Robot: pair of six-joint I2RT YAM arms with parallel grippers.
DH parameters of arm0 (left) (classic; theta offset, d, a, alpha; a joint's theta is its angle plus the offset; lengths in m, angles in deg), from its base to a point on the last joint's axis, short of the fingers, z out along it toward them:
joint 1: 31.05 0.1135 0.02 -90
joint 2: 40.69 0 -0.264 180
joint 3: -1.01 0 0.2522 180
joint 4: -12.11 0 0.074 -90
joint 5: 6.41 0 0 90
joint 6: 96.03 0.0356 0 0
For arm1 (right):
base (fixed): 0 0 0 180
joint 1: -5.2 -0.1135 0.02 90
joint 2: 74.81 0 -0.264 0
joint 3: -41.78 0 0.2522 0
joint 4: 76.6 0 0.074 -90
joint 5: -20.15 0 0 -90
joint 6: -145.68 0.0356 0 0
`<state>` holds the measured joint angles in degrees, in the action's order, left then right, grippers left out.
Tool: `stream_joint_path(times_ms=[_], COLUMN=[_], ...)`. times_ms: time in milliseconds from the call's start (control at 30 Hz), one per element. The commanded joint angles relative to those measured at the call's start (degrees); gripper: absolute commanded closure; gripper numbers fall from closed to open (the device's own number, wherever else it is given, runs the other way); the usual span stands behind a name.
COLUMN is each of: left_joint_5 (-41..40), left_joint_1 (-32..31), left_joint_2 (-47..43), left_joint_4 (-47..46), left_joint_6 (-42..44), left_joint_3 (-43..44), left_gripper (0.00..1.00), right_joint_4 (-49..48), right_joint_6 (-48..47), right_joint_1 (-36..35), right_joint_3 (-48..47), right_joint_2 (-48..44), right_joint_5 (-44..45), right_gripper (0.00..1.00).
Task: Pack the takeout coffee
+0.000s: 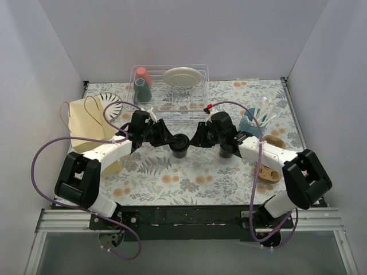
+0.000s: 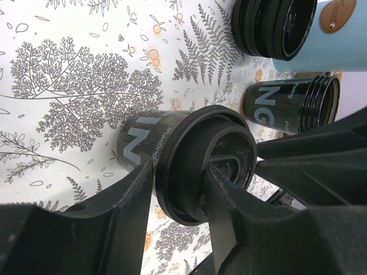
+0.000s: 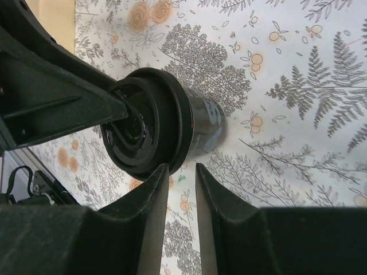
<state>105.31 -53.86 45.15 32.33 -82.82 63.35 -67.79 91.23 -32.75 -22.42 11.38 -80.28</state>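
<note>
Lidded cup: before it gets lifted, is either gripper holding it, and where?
The left gripper pinches the lidded cup by its lid's rim, one jaw outside, one in the recess; the right gripper looks empty.

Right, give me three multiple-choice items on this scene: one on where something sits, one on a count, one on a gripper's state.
1. Where is the brown paper bag?
A) at the left side of the table
B) at its right side
C) in the middle, between the cups

2. How many small black cups stand on the table?
A) one
B) three
C) four

3. What is the left gripper doing?
A) hanging open over the bag
B) shut on nothing
C) clamping the rim of the lidded cup

Answers:
1 A, the bag lies far left in the top view.
2 B, the lidded cup and two open cups beside it.
3 C, its fingers straddle the lid's edge.
</note>
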Motion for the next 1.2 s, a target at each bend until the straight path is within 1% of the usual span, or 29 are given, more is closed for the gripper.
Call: stream_joint_path(times_ms=[0, 167, 300, 467, 733, 833, 933, 1000, 1033, 1067, 1100, 1167], left_joint_5=[-7.9, -6.2, -6.3, -6.3, -6.8, -6.9, -7.5, -7.8, -7.9, -7.9, -8.0, -7.8], left_joint_1=[0.4, 0.3, 0.4, 0.3, -0.1, -0.3, -0.6, -1.0, -1.1, -1.4, -1.4, -1.7], left_joint_2=[5.1, 4.9, 5.3, 6.1, 7.4, 7.5, 7.6, 7.8, 8.0, 8.4, 8.5, 8.7], left_joint_4=[12.8, 11.8, 11.1, 10.9, 10.7, 10.5, 10.2, 9.9, 9.9, 9.9, 9.8, 9.5], left_joint_6=[6.7, 8.0, 8.0, 8.0, 8.0, 7.8, 7.2, 6.7, 6.0, 5.8, 5.3, 4.0], left_joint_3=[-1.6, -1.4, -1.6, -1.6, -1.2, -1.4, -1.8, -2.3, -2.4, -2.7, -3.1, -4.0], left_gripper=[0.62, 0.62, 0.62, 0.62, 0.62, 0.62, 0.62, 0.63, 0.63, 0.63, 0.64, 0.64], right_joint_4=[10.8, 9.4, 7.5, 3.3, 2.1, 3.4, 2.9, 0.7, -2.0, -3.4, -7.1, -10.7], right_joint_6=[-5.6, -8.2, -8.8, -8.7, -7.8, -7.1, -5.7, -4.3, -2.7, -1.5, -0.4, 2.5], right_joint_1=[1.1, 4.1, 4.5, 4.5, 4.5, 4.5, 4.4, 4.2, 4.1, 4.1, 4.1, 4.2], right_joint_3=[-6.2, -8.1, -9.2, -9.0, -10.6, -10.9, -9.1, -5.6, -4.2, -1.0, 0.8, 4.1], right_joint_2=[-3.6, -1.8, 0.6, 3.4, 6.8, 7.9, 8.4, 8.2, 7.9, 7.6, 7.3, 6.2], right_joint_5=[1.6, -1.8, -7.5, -11.0, -11.9, -10.4, -9.8, -10.8, -11.4, -11.8, -11.9, -12.1], right_gripper=[0.65, 0.63, 0.62, 0.61, 0.62, 0.62, 0.66, 0.67, 0.69, 0.7, 0.71, 0.73])
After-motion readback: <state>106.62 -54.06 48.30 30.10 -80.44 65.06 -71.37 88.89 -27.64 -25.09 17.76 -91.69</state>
